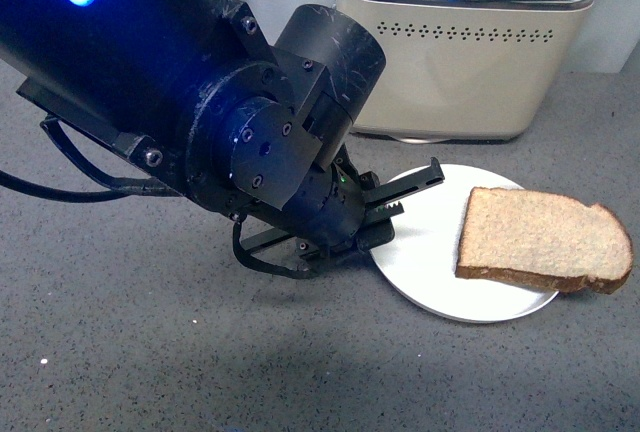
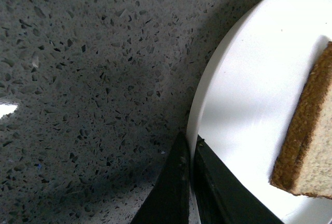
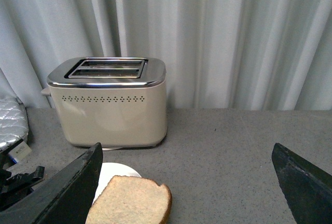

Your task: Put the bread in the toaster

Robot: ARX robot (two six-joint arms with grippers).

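Observation:
The bread point(image 1: 545, 239) lies flat on a white plate point(image 1: 430, 272), overhanging the plate's right rim. It also shows in the left wrist view point(image 2: 308, 146) and the right wrist view point(image 3: 132, 200). My left gripper point(image 1: 385, 220) is shut on the plate's left rim; in the left wrist view the gripper point(image 2: 191, 146) pinches the plate point(image 2: 249, 89) between both fingers. The cream toaster point(image 1: 465, 42) stands behind the plate, slots up, also in the right wrist view point(image 3: 111, 102). My right gripper point(image 3: 187, 203) is open, above the counter, facing the bread and toaster.
The counter point(image 1: 150, 352) is grey speckled stone. White curtains point(image 3: 233, 37) hang behind the toaster. A silver padded object point(image 3: 10, 120) lies at the counter's edge in the right wrist view.

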